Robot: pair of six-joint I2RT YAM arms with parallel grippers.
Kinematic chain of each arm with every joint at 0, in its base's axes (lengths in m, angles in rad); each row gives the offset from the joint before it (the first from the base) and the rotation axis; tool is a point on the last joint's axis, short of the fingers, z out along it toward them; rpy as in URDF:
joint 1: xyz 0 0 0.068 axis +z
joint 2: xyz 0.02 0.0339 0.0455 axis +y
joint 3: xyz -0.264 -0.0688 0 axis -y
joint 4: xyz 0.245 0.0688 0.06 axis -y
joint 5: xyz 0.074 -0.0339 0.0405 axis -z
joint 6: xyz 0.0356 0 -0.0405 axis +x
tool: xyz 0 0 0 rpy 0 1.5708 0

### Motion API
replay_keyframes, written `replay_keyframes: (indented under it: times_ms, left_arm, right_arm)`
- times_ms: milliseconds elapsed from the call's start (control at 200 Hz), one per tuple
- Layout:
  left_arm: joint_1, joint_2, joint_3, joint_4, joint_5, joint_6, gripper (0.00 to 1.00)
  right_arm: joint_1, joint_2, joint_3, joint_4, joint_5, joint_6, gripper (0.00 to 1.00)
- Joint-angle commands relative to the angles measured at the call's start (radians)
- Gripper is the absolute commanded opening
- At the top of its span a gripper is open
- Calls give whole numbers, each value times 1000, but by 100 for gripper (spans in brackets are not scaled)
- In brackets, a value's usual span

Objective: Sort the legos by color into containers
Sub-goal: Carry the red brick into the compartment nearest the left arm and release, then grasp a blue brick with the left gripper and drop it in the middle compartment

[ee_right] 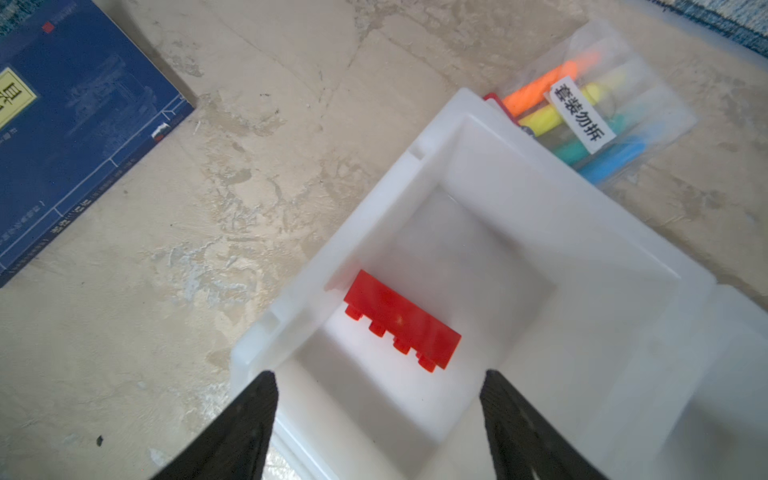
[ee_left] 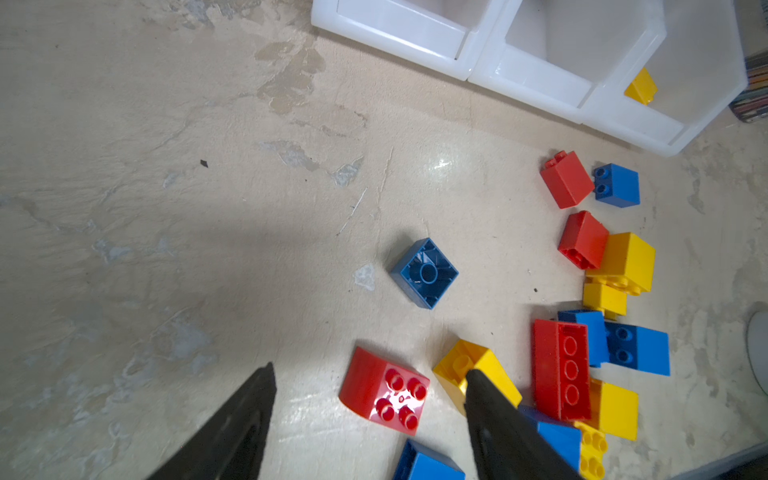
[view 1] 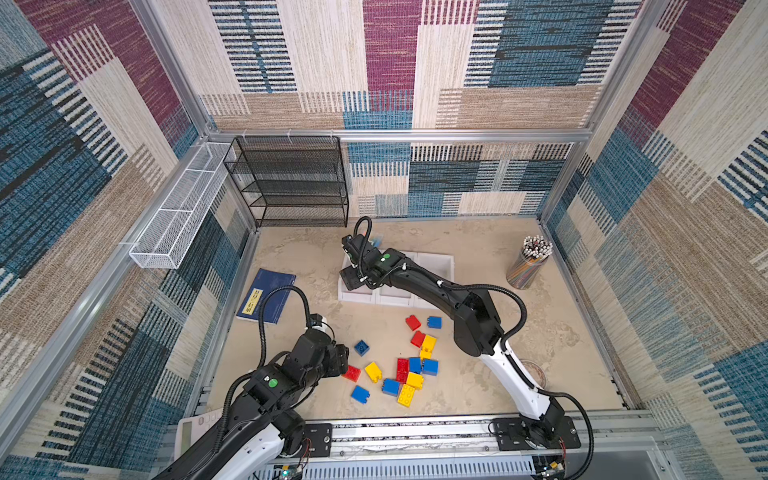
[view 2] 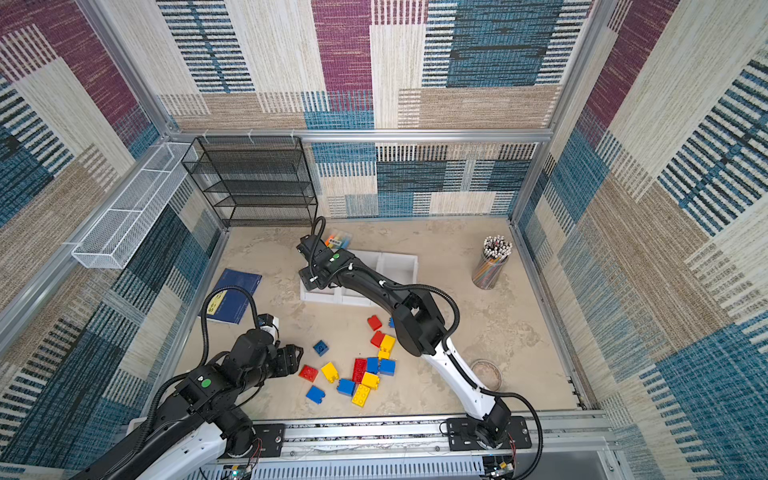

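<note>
Loose red, blue and yellow legos [view 1: 409,370] lie scattered on the tan table, in both top views. My left gripper [ee_left: 370,370] is open low over a square red brick [ee_left: 384,392], one finger near a yellow brick [ee_left: 478,365]; nothing is held. A blue brick [ee_left: 424,273] lies upside down further off. My right gripper [ee_right: 379,373] is open above the leftmost of the white containers [ee_right: 332,257]. A long red brick [ee_right: 401,322] is inside it on its side, free of the fingers. A yellow brick [ee_left: 642,85] sits in the rightmost container [ee_left: 702,75].
A blue book [view 1: 268,297] lies left of the containers, and a clear marker pack [ee_right: 590,116] behind them. A cup of pencils [view 1: 528,264] stands at the far right. A black mesh rack [view 1: 291,183] and white wire basket [view 1: 178,216] sit at the back left.
</note>
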Motion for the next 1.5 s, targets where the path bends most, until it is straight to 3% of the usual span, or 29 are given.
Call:
replay_keyframes:
  times_ms: [0, 180, 270, 471, 857, 1162, 1498]
  left_arm:
    - [1, 3, 0, 3, 18, -23, 75]
    - [1, 25, -3, 31, 49, -13, 75]
    - [0, 54, 2, 57, 69, -3, 75]
    - [-1, 161, 14, 121, 124, 6, 74]
    - [-13, 377, 44, 256, 207, 10, 71]
    - [-17, 531, 80, 324, 246, 14, 70]
    - [-18, 713, 170, 358, 273, 78, 61]
  right_arm:
    - [1, -35, 1, 24, -9, 6, 80]
    - [1, -121, -9, 28, -2, -1, 80]
    - [0, -208, -90, 48, 21, -3, 80]
    - [-2, -515, -554, 205, 64, 40, 81]
    - [-38, -892, -1141, 261, 126, 265, 82]
    - [-40, -980, -1231, 251, 158, 319, 82]
    - [-42, -1023, -1272, 259, 168, 361, 82]
